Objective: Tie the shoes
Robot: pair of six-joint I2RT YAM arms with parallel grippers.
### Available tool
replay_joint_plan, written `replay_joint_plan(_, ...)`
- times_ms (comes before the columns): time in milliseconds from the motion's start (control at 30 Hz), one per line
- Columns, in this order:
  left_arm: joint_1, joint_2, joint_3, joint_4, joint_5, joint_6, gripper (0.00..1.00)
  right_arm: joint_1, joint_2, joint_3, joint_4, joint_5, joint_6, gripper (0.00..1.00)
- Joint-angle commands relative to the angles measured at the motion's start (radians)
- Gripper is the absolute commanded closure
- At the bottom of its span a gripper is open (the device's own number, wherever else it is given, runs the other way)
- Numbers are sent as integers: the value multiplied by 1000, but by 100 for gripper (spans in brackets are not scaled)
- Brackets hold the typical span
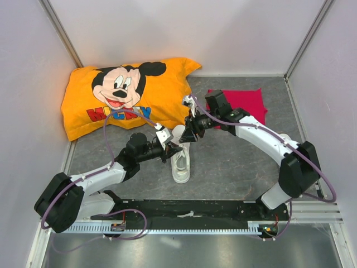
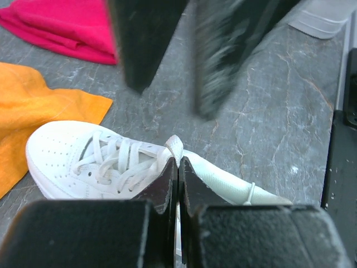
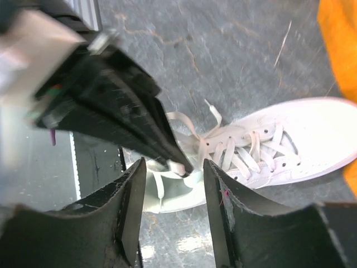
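Pinching a loop of white lace (image 2: 176,146), the left fingers (image 2: 164,187) are pressed together just above the shoe (image 2: 72,156). The right fingers (image 3: 131,206) stand spread on either side of them, seemingly gripping nothing. In the top view the shoe lies at centre frame, its toe near the lower edge of the orange pillow (image 1: 128,100). Bare tabletop (image 1: 228,167) opens to its right, below the red cloth (image 1: 240,100).
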Motion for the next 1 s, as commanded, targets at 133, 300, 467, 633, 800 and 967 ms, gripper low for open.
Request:
replay_joint_plan(133, 4, -17, 33, -24, 35, 90, 97, 5, 100, 56, -49, 13, 131, 48)
replay_joint_plan(300, 4, -14, 36, -30, 35, 99, 97, 4, 113, 47, -44, -3, 195, 49)
replay_joint_plan(467, 4, -8, 40, -36, 35, 108, 97, 4, 122, 38, -12, -39, 263, 56)
replay_joint_plan(633, 4, -7, 45, -38, 33, 118, 97, 5, 131, 23, -9, -41, 299, 59)
replay_joint_plan(800, 4, -1, 51, -38, 36, 122, 97, 14, 137, 13, -9, -30, 313, 60)
replay_joint_plan(967, 4, -4, 53, -48, 41, 128, 97, 19, 128, 6, -9, -10, 315, 86)
